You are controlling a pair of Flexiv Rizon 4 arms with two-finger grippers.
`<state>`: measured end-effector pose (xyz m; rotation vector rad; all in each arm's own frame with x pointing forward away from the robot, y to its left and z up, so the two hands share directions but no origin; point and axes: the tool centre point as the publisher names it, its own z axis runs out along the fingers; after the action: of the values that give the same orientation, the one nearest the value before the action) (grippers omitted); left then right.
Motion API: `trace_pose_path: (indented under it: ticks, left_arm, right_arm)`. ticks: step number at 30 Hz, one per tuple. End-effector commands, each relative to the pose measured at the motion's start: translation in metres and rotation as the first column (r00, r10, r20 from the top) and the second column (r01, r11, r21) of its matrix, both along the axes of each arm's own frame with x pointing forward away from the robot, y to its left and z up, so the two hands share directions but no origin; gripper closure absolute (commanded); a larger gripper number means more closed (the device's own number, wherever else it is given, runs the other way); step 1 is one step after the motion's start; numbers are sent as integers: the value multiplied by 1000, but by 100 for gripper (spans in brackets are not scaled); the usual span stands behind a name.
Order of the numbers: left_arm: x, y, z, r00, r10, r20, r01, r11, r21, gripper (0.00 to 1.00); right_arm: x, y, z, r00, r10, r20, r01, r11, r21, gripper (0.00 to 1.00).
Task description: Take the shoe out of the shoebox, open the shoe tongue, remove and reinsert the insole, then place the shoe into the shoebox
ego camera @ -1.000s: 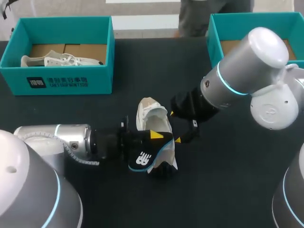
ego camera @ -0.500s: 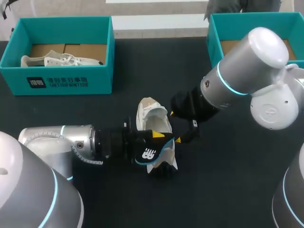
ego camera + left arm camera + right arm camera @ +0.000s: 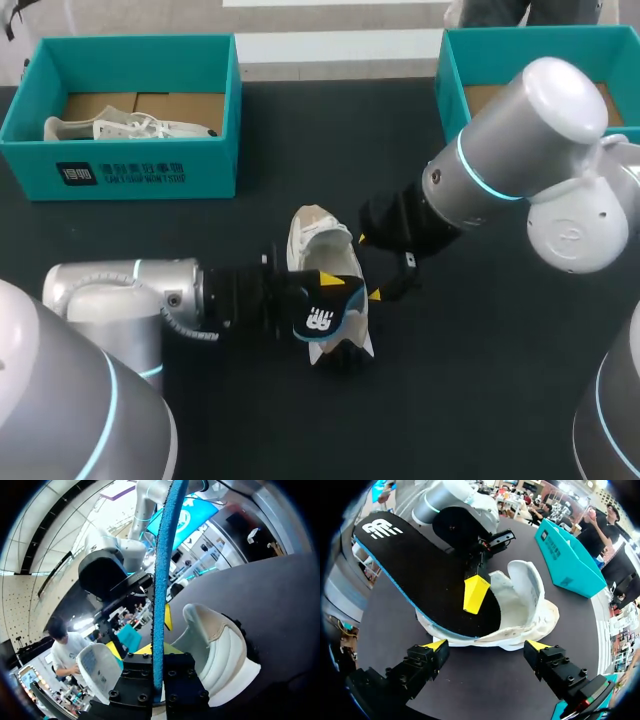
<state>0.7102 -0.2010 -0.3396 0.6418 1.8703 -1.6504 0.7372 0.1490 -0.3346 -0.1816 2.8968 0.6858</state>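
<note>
- Two yellow-tipped fingers of the left gripper (image 3: 475, 594) pinch the black, blue-edged foam insole (image 3: 415, 565).
- Right gripper (image 3: 486, 647) is spread wide and empty.
- White low shoe (image 3: 525, 600) lies on the table just ahead of it.
- Step, as judged: insole handling. Next: align the insole with the shoe opening.

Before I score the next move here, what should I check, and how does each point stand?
1. Left pincer shut on insole: ok.
2. Insole seated flat in shoe: not ok, one end is at the opening and the other is raised.
3. Right pincer open, beside shoe: ok.
4. Right pincer touching shoe: cannot tell.
5. Shoe out on table: ok.
</note>
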Motion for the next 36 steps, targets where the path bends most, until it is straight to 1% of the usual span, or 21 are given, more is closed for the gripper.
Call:
trace_pose_path:
  ticks: [1, 8, 9, 10, 11, 13, 14, 15, 16, 17, 19, 23, 32, 36]
  left_arm:
    - [8, 1, -5, 1000, 8, 4, -8, 1000, 1, 100]
    - [12, 0, -12, 1000, 4, 4, -4, 1000, 25, 100]
    - [12, 0, -11, 1000, 2, 0, -2, 1000, 22, 91]
    - [12, -1, -8, 1000, 3, 2, -3, 1000, 20, 66]
    - [10, -2, -5, 1000, 1, 5, -1, 1000, 17, 51]
    - [8, -3, 0, 1000, -4, 11, 4, 1000, 13, 41]
    - [7, -4, 2, 1000, -7, 14, 7, 1000, 14, 40]
    - [7, -4, 4, 1000, -12, 17, 12, 1000, 15, 42]
    - [6, -5, 6, 1000, -15, 20, 14, 1000, 14, 48]
    - [5, -5, 9, 1000, -16, 23, 15, 1000, 13, 51]
    - [4, -5, 14, 999, -15, 28, 15, 1000, 7, 51]
    - [4, -5, 16, 999, -12, 31, 12, 1000, 5, 52]
    - [-14, -1, 33, 1000, -12, 27, 11, 1000, 7, 53]
    - [-22, 5, 34, 1000, 5, 24, -5, 1000, 26, 55]
  right_arm:
    - [-1, 1, -1, 1000, -1, 2, 1, 1000, -2, 0]
    - [-1, 1, -1, 1000, -1, 2, 1, 1000, -2, 0]
    - [-1, 1, -1, 1000, -1, 2, 1, 1000, -2, 0]
    - [-1, 1, -1, 1000, -1, 2, 1, 1000, -2, 0]
    - [-1, 1, -1, 1000, -1, 2, 1, 1000, -2, 0]
    - [-1, 1, -1, 1000, -1, 2, 1, 1000, -2, 0]
    - [-1, 1, -1, 1000, -1, 2, 1, 1000, -2, 0]
    - [-1, 1, -1, 1000, -1, 2, 1, 1000, -2, 0]
    - [-1, 1, -1, 1000, -1, 2, 1, 1000, -2, 0]
    - [-1, 1, -1, 1000, -1, 2, 1, 1000, -2, 0]
    - [-1, 1, -1, 1000, -1, 2, 1, 1000, -2, 0]
    - [-1, 1, -1, 1000, -1, 2, 1, 1000, -2, 0]
    - [-1, 1, -1, 1000, -1, 2, 1, 1000, -2, 0]
    - [-1, 1, -1, 1000, -1, 2, 1, 1000, -2, 0]
